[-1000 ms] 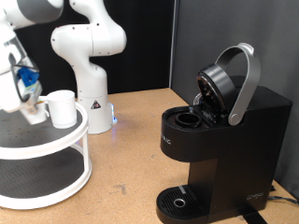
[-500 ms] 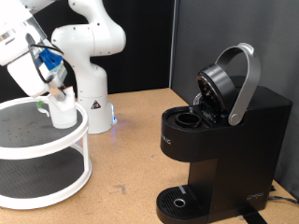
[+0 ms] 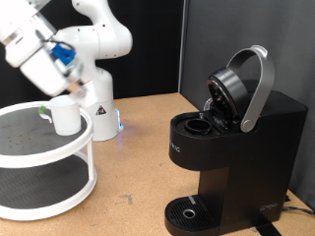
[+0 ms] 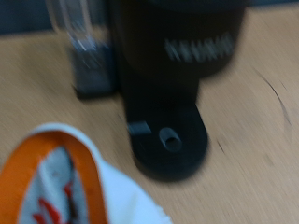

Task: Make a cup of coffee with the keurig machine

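Note:
The white cup (image 3: 66, 115) stands upright on the top tier of a white round stand (image 3: 49, 149) at the exterior view's left. My gripper (image 3: 76, 87) hangs just above the cup, tilted, and a white and orange thing is between its fingers. The black keurig machine (image 3: 231, 147) stands at the exterior view's right with its grey-handled lid (image 3: 246, 84) raised and the pod chamber (image 3: 200, 124) open. In the blurred wrist view the keurig machine (image 4: 177, 56) and its round drip plate (image 4: 169, 140) show. The gripper's fingers are not clear in that view.
The white arm base (image 3: 98, 103) stands behind the stand, with a small blue light at its foot. A black backdrop (image 3: 197, 39) stands behind the wooden table (image 3: 138, 167). A blurred white and orange shape (image 4: 56, 182) fills a corner of the wrist view.
My hand has swung from the left of the cup, across it, to just above it and turned. The cup has stayed on the stand. The machine has not changed.

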